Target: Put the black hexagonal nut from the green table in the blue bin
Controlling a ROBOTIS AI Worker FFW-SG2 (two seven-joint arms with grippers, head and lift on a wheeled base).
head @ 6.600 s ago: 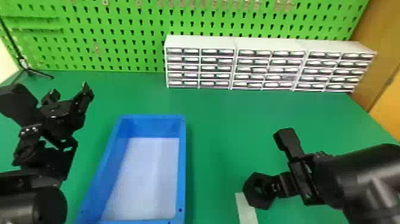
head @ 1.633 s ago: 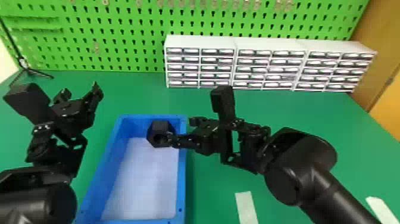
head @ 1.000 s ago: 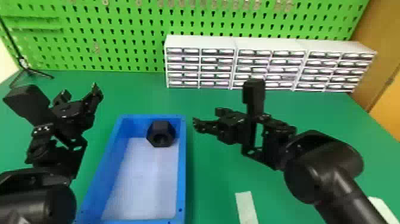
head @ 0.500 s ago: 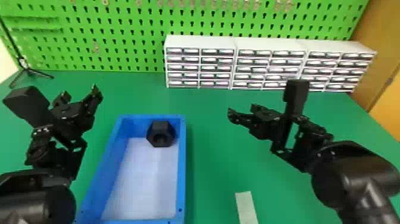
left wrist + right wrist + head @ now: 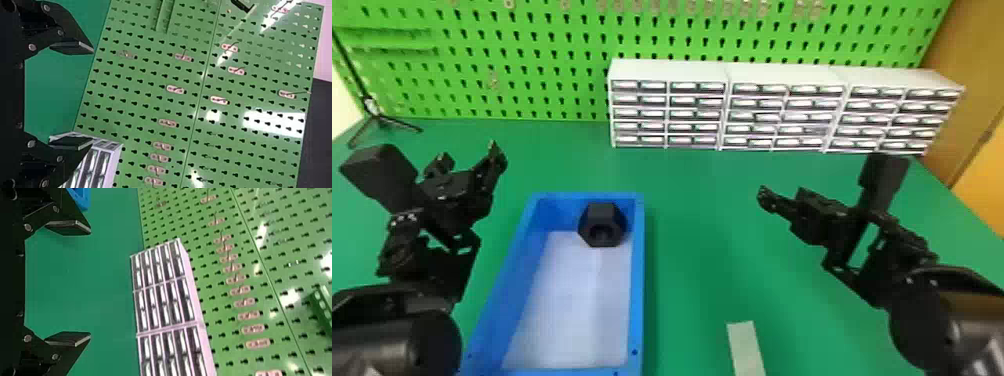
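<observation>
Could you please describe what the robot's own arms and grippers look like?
The left arm and right arm are black, with rounded, glossy housings. The left gripper and right gripper are black too, each with two angular fingers, flat pads and small silvery screw heads.

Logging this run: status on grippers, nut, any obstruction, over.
Left gripper and right gripper open, empty. Black nut inside blue bin, far right corner. Nothing covering it.

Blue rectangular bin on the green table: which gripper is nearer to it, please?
Left. In the head view, the left gripper is a little left of the blue bin; the right gripper is farther away, to its right.
</observation>
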